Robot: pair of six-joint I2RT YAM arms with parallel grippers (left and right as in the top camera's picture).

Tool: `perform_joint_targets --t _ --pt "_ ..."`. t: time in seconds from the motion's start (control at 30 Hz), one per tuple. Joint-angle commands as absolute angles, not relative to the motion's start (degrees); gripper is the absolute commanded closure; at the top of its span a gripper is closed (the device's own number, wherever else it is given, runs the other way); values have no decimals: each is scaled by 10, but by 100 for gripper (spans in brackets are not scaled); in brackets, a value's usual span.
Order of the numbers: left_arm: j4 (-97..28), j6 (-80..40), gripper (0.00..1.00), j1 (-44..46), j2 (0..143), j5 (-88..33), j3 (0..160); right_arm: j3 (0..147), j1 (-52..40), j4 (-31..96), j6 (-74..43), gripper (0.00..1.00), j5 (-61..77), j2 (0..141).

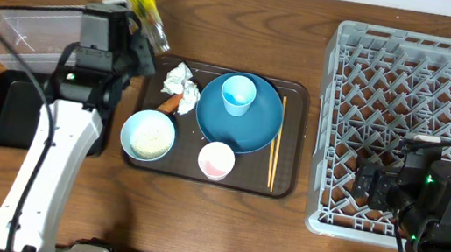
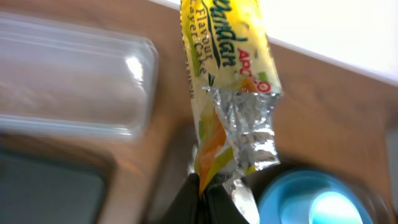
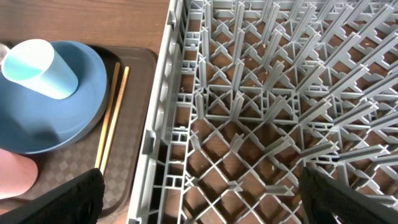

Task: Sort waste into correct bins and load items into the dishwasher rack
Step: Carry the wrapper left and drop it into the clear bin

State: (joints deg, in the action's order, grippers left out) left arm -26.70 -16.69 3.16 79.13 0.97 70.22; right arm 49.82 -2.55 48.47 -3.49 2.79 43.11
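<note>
Overhead, my left end effector [image 1: 146,51] is pressed together on the yellow-green printed wrapper [image 1: 146,11], which juts out from it over the worktop [image 1: 219,231] between the clear tub [image 1: 0,28] and the brown serving tray [image 1: 288,152]. The black tray [image 1: 7,109] lies just beside the tub. On the serving tray sit the crumpled white paper [image 1: 180,77], the carrot piece [image 1: 173,101], the pale-teal bowl [image 1: 148,135] with rice in it, the pink cup [image 1: 216,160], the chopsticks [image 1: 273,155] and the dark-blue dish [image 1: 252,125], with the light-blue cup [image 1: 237,94] on the dish. My right end effector [image 1: 376,190] hangs over the near left part of the grey rack [image 1: 423,101]. From my left wrist, my fingertips [image 2: 189,199] pinch the wrapper's torn silver end, the wrapper [image 2: 230,74] stretching away past the tub's corner [image 2: 74,81], the black tray [image 2: 43,193] at lower left and the cup [image 2: 311,199] at lower right. From my right wrist, my fingers [image 3: 68,199] stand spread wide and hold nothing above the rack's pegs [image 3: 280,93]; beside it lie the chopsticks [image 3: 112,118], dish [image 3: 50,118] and cup [image 3: 40,68].
</note>
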Motion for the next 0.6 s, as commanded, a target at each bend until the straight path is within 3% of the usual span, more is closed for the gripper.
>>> perform_joint_targets --t 0.0,0.4,0.43,0.53,0.57 --pt "-248 -159 94 18 814 129 703 512 -30 489 -42 1 24 430" --pt "-79 -159 94 -102 974 124 703 512 -30 502 -43 1 24 430" --pt "-65 -159 89 -107 980 109 703 512 -30 502 -43 1 24 430" --pt "-50 -159 38 -111 979 79 703 512 -30 502 -43 1 24 430" --pt "-50 -159 30 -110 977 74 703 512 -30 502 -43 1 24 430"
